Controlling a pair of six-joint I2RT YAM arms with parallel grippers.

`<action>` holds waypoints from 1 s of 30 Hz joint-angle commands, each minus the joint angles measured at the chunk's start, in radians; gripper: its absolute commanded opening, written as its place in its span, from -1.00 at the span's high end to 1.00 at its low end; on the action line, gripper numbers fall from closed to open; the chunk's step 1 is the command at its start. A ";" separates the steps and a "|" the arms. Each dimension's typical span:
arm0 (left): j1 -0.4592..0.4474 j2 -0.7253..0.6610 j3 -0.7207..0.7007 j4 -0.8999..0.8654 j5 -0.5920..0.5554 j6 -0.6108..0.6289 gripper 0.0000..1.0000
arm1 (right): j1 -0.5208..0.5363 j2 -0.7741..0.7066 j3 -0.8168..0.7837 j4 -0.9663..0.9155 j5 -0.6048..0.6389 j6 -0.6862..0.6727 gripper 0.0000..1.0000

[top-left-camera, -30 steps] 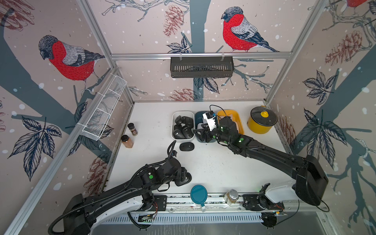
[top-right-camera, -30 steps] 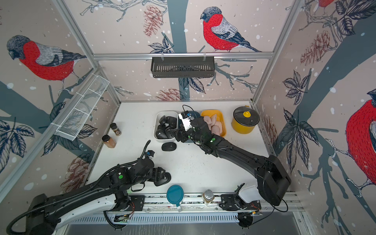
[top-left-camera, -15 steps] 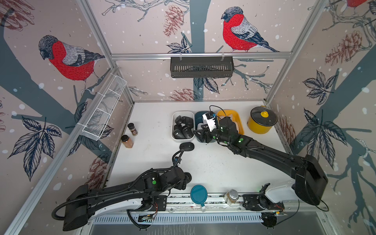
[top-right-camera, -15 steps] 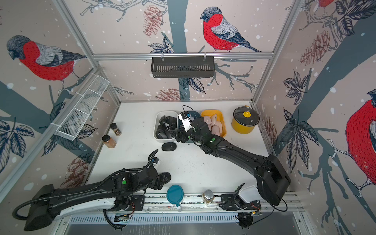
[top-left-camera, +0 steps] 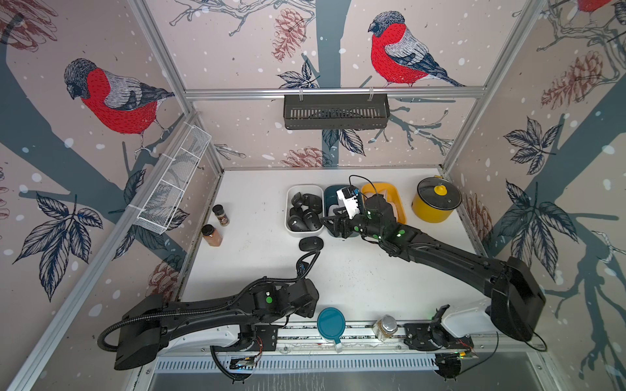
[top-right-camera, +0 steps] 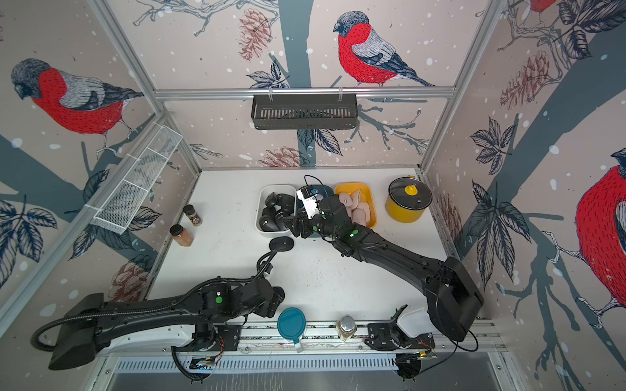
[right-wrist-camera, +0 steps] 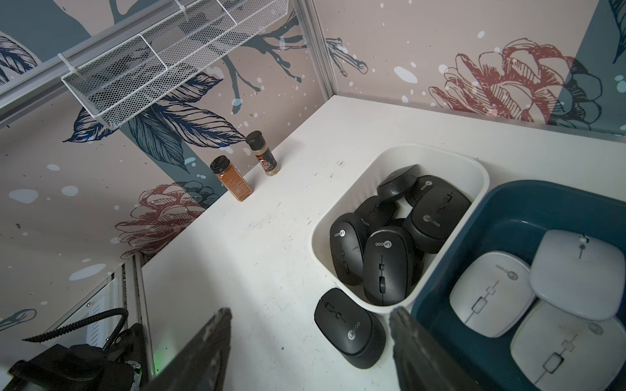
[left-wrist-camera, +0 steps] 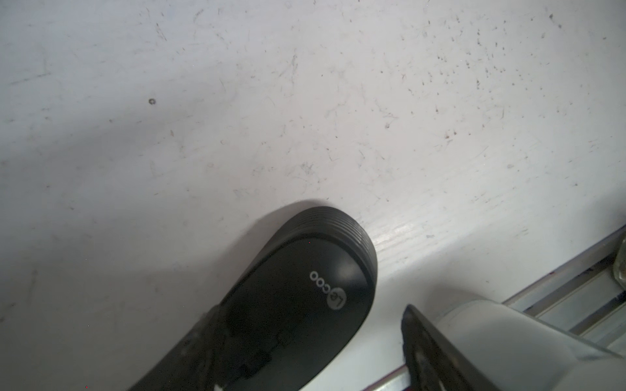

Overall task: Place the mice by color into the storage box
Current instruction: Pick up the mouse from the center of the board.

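The left end effector (left-wrist-camera: 308,309) stands open over a black mouse (left-wrist-camera: 305,291) lying on the desk (left-wrist-camera: 305,101) near the front rail (left-wrist-camera: 589,267); one finger seems to touch the shell, so a careless lift could drag it towards the edge. The right end effector (right-wrist-camera: 310,313), open and empty, hovers high above the desk near a second black mouse (right-wrist-camera: 349,333) lying against the white bin (right-wrist-camera: 481,176); closing down there may catch the rim and shove the bin, heaped with black mice (right-wrist-camera: 386,264); white mice (right-wrist-camera: 487,287) sit in the blue bin (right-wrist-camera: 508,210). The desk is white, scuffed and speckled; bullfinch wallpaper (top-left-camera: 115,98) surrounds it.
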 commanded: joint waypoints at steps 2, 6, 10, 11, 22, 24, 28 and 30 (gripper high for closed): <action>-0.009 0.021 0.020 -0.049 -0.007 -0.013 -0.63 | -0.002 -0.005 0.002 0.034 -0.023 0.022 -0.48; -0.019 0.076 0.055 -0.090 -0.032 -0.033 -0.64 | -0.001 -0.011 -0.001 0.042 -0.037 0.029 -0.48; -0.024 0.138 0.079 -0.118 -0.059 -0.046 -0.64 | -0.001 -0.010 -0.001 0.050 -0.048 0.041 -0.48; -0.025 0.147 0.080 -0.125 -0.065 -0.052 -0.64 | -0.001 -0.006 0.000 0.053 -0.056 0.043 -0.48; -0.026 0.193 0.096 -0.167 -0.108 -0.089 -0.67 | -0.001 -0.007 0.011 0.056 -0.080 0.053 -0.48; -0.026 0.215 0.110 -0.186 -0.129 -0.101 -0.67 | 0.000 -0.004 0.014 0.059 -0.088 0.057 -0.48; -0.010 0.252 0.127 -0.181 -0.127 -0.080 -0.69 | -0.001 0.007 0.023 0.062 -0.106 0.065 -0.48; 0.010 0.257 0.125 -0.174 -0.119 -0.073 -0.69 | -0.001 0.011 0.025 0.062 -0.111 0.070 -0.48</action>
